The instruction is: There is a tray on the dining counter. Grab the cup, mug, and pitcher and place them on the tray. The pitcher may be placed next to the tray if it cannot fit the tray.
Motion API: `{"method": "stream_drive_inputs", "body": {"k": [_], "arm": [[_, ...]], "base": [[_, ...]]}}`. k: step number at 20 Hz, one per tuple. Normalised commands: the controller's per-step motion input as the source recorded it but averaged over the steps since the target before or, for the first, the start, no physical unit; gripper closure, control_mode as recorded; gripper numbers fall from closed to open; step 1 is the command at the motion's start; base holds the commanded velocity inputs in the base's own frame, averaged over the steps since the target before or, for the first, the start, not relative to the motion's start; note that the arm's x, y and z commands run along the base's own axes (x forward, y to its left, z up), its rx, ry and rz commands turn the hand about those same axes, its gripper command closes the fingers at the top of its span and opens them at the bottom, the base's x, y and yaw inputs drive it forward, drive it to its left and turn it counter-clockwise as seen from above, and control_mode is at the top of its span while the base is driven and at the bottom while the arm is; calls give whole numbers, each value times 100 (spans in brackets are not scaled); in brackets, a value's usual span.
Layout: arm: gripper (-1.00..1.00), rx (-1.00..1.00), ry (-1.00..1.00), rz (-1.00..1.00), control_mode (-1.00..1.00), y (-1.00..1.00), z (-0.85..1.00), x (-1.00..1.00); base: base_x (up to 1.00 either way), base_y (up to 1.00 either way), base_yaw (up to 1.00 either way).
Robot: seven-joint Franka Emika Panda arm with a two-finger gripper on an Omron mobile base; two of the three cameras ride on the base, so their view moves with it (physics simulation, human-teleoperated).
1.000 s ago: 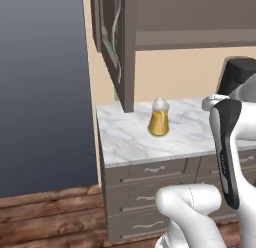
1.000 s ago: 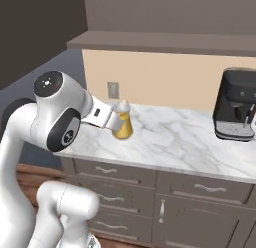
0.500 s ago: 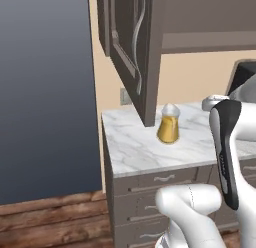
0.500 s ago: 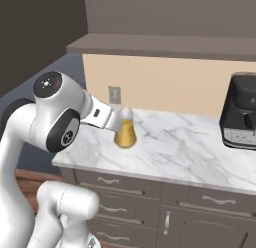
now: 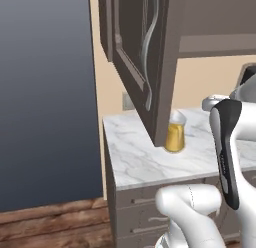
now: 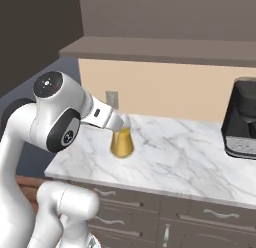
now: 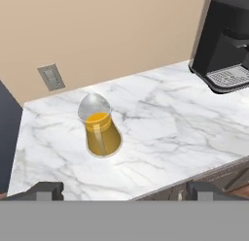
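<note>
The amber-yellow pitcher [image 7: 100, 133] with its pale clear top stands upright on a marble worktop [image 7: 160, 128] with drawers, near the back wall. In the right base view the pitcher [image 6: 121, 142] is partly behind my hand. In the left base view the pitcher [image 5: 175, 136] peeks out from behind a hanging cabinet door. My gripper [image 7: 127, 191] hovers above and in front of the worktop's front edge, open, fingertips [image 7: 46, 189] far apart, nothing between them. The tray, cup, mug and dining counter are out of view.
A black coffee machine [image 7: 226, 41] stands at the worktop's right end, also visible as the coffee machine [image 6: 242, 124]. A dark upper cabinet door [image 5: 145, 57] hangs open over the worktop's left part. A wall outlet [image 7: 51, 77] sits behind the pitcher. Drawers [image 6: 150, 212] lie below.
The base has driven, so both base views shifted and the worktop and pitcher now look closer and lower. The pitcher itself stays put on the worktop.
</note>
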Motion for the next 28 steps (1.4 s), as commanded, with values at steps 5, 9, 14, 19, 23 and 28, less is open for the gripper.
{"method": "stream_drive_inputs", "body": {"k": [5,9,14,19,23,28], "arm": [[-100,0,0,0,100,0,0,0],[-100,0,0,0,100,0,0,0],[-100,0,0,0,100,0,0,0],[-100,0,0,0,-100,0,-5,7],[-100,0,0,0,-100,12,-39,30],[-100,0,2,0,-100,24,-46,26]], "base": [[39,7,0],[40,4,0],[38,0,0],[28,0,0],[0,0,0],[0,0,0]]}}
